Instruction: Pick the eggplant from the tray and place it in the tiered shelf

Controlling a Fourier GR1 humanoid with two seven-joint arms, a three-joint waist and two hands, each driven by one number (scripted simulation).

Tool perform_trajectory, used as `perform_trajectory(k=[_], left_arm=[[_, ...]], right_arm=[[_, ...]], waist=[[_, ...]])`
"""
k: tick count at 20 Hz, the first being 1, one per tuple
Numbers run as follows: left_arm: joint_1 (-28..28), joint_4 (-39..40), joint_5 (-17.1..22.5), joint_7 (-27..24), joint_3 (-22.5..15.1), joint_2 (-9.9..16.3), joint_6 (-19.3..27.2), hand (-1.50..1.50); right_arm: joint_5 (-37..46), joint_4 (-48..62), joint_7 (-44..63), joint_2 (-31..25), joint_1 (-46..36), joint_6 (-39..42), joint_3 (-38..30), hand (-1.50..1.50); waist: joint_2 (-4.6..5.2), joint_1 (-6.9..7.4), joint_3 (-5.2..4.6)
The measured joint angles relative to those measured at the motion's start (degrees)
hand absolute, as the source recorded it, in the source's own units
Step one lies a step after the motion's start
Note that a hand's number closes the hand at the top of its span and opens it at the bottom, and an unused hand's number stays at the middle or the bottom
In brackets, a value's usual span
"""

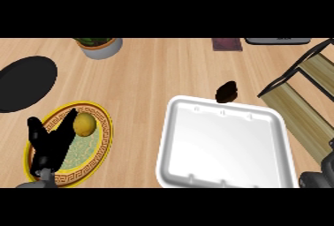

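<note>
Left robot hand (47, 140): mine, resting over the yellow-rimmed plate (101, 145), fingers straight and spread, holding nothing.
Right robot hand (321, 174): only a dark part shows at the lower right edge; fingers cannot be made out.
Eggplant (227, 91): on the surface (163, 70), just beyond the white tray (225, 148).
Lemon (84, 124): on the plate.
Tiered shelf (306, 88): at right, cut off.

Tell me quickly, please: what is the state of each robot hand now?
Left robot hand: open, fingers straight, holding nothing, over the yellow plate beside the lemon.
Right robot hand: only partly visible at the edge; cannot be told.
</note>
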Motion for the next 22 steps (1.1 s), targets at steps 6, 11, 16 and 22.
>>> perform_trajectory(k=[6,11,16,22], left_arm=[[-0.61,0.75,-0.35,-0.87,-0.24,-0.55,-0.06,0.00],[-1.75,1.63,0.09,-0.56,0.42,-0.14,-0.58,0.00],[-2.54,1.75,-0.01,0.63,0.27,-0.29,-0.63,0.00],[-2.40,2.39,-0.53,-1.15,0.25,-0.87,-0.56,0.00]], right_arm=[[-3.94,2.35,-4.01,-4.20,0.15,4.80,-6.47,1.50],[-6.55,4.79,-6.52,-7.44,2.30,7.26,-9.14,1.50],[-8.64,8.06,-7.56,-10.73,4.46,6.35,-10.76,1.50],[-10.93,14.13,-9.20,-13.99,7.91,0.42,-11.60,1.50]], waist=[[0.17,0.20,-0.01],[0.29,0.35,-0.03],[0.35,0.53,-0.02],[0.40,0.70,-0.02]])
